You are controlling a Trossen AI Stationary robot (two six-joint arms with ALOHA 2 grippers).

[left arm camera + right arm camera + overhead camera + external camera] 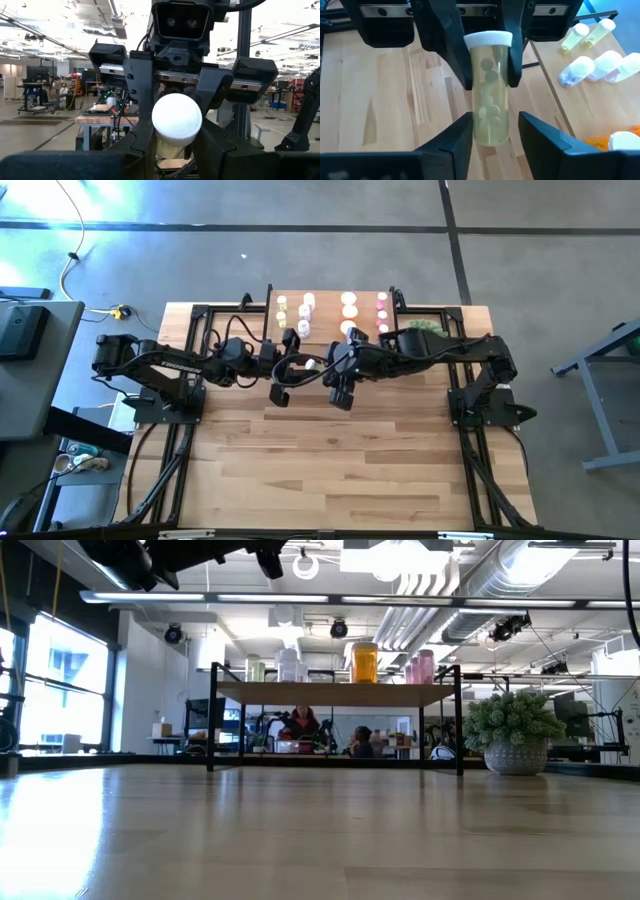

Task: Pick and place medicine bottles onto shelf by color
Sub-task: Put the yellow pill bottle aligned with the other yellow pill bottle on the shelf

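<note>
My left gripper (487, 82) clamps the yellow-green bottle (490, 95) below its cap; my right gripper (492, 132) straddles its base — seemingly not gripping. Close squarely before releasing.

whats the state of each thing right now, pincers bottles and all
left pincer: shut on yellow-green bottle near its cap, above the table
right pincer: open, fingers either side of that bottle's base
yellow-green bottle: capped, pills inside, held in the air
shelf bottles: upright, capped
</note>
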